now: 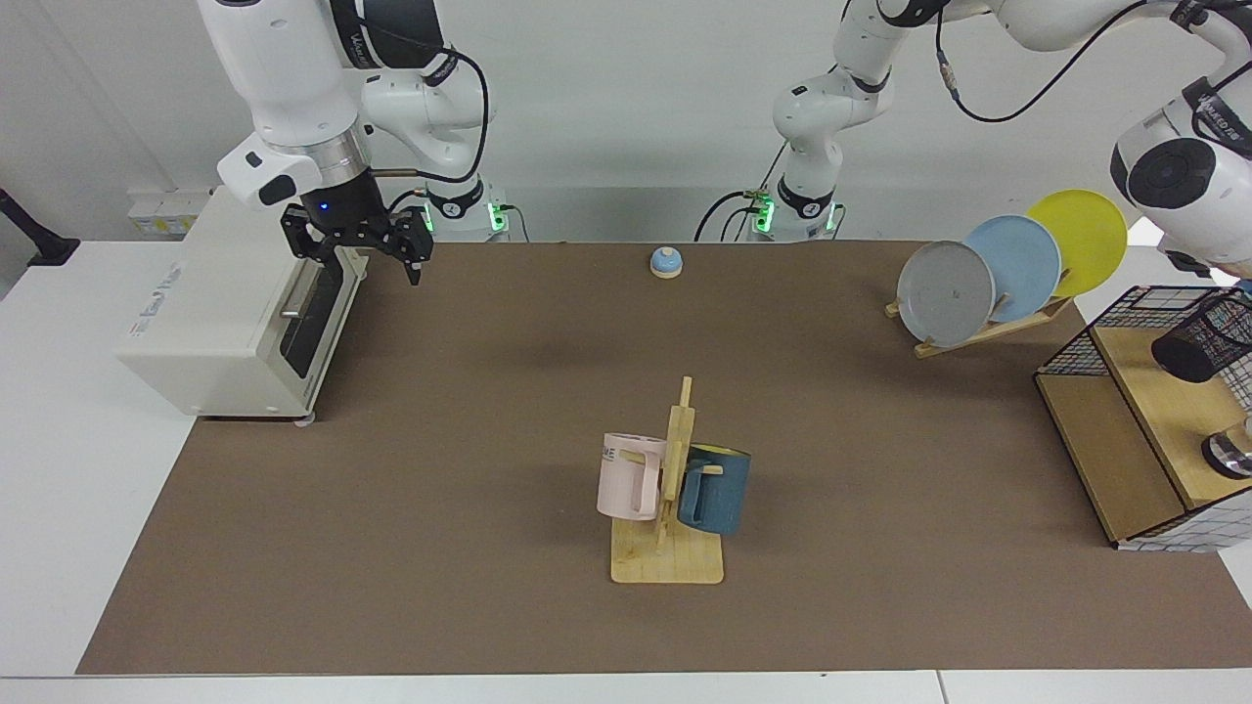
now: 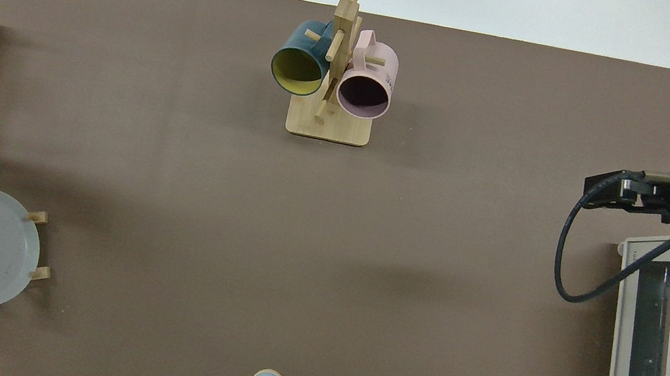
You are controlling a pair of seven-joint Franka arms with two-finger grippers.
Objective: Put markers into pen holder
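The pen holder [image 1: 1203, 337], a black mesh cup, stands on the wooden shelf at the far right of the facing view, its rim cut off by the frame edge. My left gripper [image 1: 1236, 276] is just above it at that edge and mostly out of frame, so its grip is hidden. A speck of blue shows there; I cannot tell whether it is the marker. My right gripper [image 1: 357, 252] waits open and empty in front of the toaster oven [image 1: 230, 313]. In the top view the right gripper [image 2: 606, 192] is at the right; the holder is out of view.
A wooden mug rack [image 1: 668, 548] with a pink mug [image 1: 628, 476] and a blue mug [image 1: 715, 489] stands mid-table. A bell [image 1: 666, 262] sits at the back. A plate rack [image 1: 1007, 269] and a black wire basket frame [image 1: 1076, 342] with wooden shelves are at the right.
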